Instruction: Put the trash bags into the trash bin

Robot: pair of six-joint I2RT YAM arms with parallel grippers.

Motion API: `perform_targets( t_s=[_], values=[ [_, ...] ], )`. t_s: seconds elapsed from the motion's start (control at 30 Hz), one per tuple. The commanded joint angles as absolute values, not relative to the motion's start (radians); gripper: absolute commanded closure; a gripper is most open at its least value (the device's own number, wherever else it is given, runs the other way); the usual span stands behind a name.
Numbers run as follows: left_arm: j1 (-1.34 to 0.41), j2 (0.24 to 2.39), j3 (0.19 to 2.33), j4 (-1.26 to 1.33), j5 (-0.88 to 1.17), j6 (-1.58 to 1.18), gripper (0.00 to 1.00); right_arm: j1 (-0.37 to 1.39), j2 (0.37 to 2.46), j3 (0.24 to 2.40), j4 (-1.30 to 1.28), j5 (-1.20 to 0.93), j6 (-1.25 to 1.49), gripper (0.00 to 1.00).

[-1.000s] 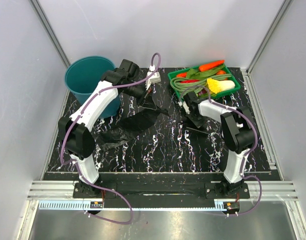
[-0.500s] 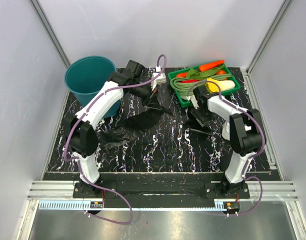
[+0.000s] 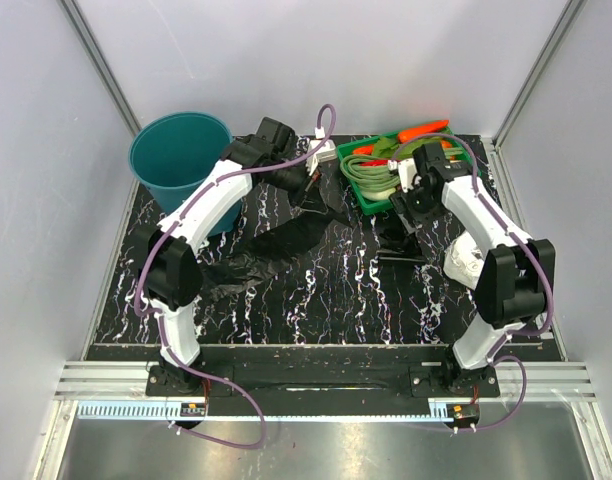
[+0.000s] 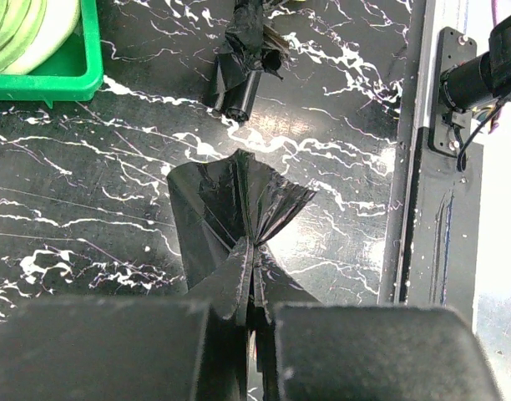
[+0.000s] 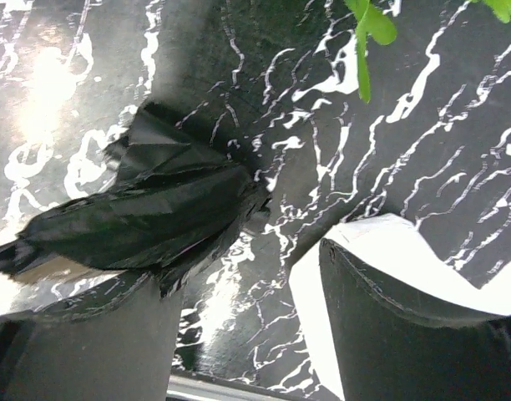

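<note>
Trash bin (image 3: 179, 152) upright at far-left corner of table (image 3: 336, 300). First trash bag (image 3: 276, 240) drapes from tabletop up to left gripper (image 4: 254, 311), jaws clamped on its gathered neck. Second bag (image 5: 147, 217), crumpled, lies against right gripper (image 5: 239, 326); jaws apart.

Top view: bright, even, diffuse light from above; sharp throughout, walls pale and slightly washed
Shadows: soft and short, close under both arms on the tabletop (image 3: 336, 290)
Glare: blown white patches on the glossy tabletop at upper left of the right wrist view; right edge of the left wrist view overexposed
Sheen: faint grey highlights along the folds of the trash bag (image 4: 239, 200)
Close focus: left gripper (image 4: 254, 313) a dark, detail-less mass; right gripper (image 5: 247, 276) soft and blurred
</note>
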State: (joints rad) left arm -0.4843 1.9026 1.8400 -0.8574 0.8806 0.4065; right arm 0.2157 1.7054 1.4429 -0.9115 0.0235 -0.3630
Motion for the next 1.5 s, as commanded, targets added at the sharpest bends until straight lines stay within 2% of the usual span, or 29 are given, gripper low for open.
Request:
perform_targets(
  t_s=[0.0,0.3,0.47,0.67,1.0,1.07,1.1,1.2,1.27,1.3,1.4,1.47],
  values=[
    [-0.494,1.905,1.891,-0.801,0.893,0.362,1.0,0.189,1.612,1.497,-0.991,-0.208,-0.393,0.31],
    [-0.505,1.902,1.939,-0.779,0.91,0.307,1.0,0.189,1.574,1.565,-1.048,-0.616,-0.433,0.28],
    [-0.511,1.911,1.953,-0.775,0.942,0.285,1.0,0.189,1.644,1.592,-1.025,-0.794,-0.431,0.17],
    [-0.522,1.922,1.959,-0.767,0.957,0.273,1.0,0.216,1.69,1.591,-0.939,-0.853,-0.446,0.11],
    [-0.552,1.942,1.937,-0.769,0.983,0.276,1.0,0.304,1.752,1.585,-0.793,-0.718,-0.43,0.11],
    [-0.557,1.944,1.937,-0.769,0.991,0.276,1.0,0.304,1.759,1.589,-0.784,-0.722,-0.431,0.24],
    [-0.557,1.942,1.936,-0.769,0.994,0.276,1.0,0.304,1.759,1.583,-0.767,-0.713,-0.422,0.37],
    [-0.557,1.942,1.928,-0.769,1.005,0.281,1.0,0.304,1.746,1.556,-0.735,-0.674,-0.408,0.69],
    [-0.557,1.936,1.921,-0.765,1.005,0.284,0.93,0.304,1.737,1.543,-0.736,-0.655,-0.408,0.91],
    [-0.557,1.936,1.916,-0.764,1.002,0.287,0.86,0.304,1.729,1.537,-0.735,-0.644,-0.405,0.98],
    [-0.555,1.927,1.899,-0.775,0.971,0.314,0.63,0.302,1.709,1.517,-0.744,-0.594,-0.393,1.0],
    [-0.546,1.91,1.881,-0.782,0.944,0.334,0.56,0.302,1.692,1.5,-0.765,-0.562,-0.4,1.0]
  ],
)
